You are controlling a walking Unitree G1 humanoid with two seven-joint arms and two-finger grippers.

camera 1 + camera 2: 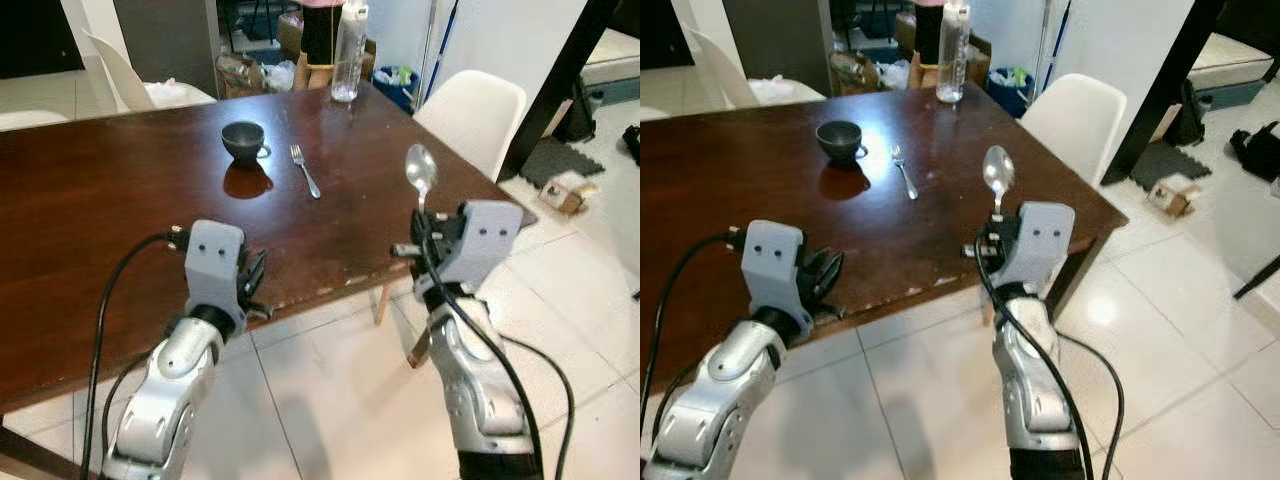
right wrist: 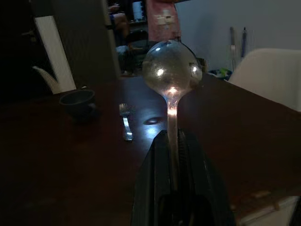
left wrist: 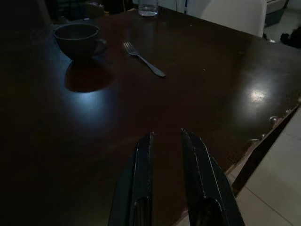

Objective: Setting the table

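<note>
1. At the near edge of the dark wooden table [image 1: 120, 190], our right gripper [image 2: 172, 141] is clamped tight on the handle of a silver spoon [image 1: 420, 172], whose bowl stands upright above the fingers; most of the handle is hidden between them
2. Farther in on the tabletop, a dark cup [image 1: 243, 140] sits just beside a fork [image 1: 305, 170], the two apart from each other; we cannot tell whether the cup holds anything
3. Our left gripper [image 3: 167, 141] hovers over the table's near edge with its two fingers [image 3: 143, 160] slightly parted and nothing between them
4. At the far edge stands a clear plastic bottle [image 1: 349, 50], its top cut off by the frame
5. White chairs stand around the table: one [image 1: 470, 115] at the right side, another [image 1: 125, 75] at the far left, partly hidden by the tabletop
6. Behind the bottle we see part of a person [image 1: 322, 35], cut off above the waist
7. The wrist views are dim, so the table's surface detail there is hard to make out
</note>
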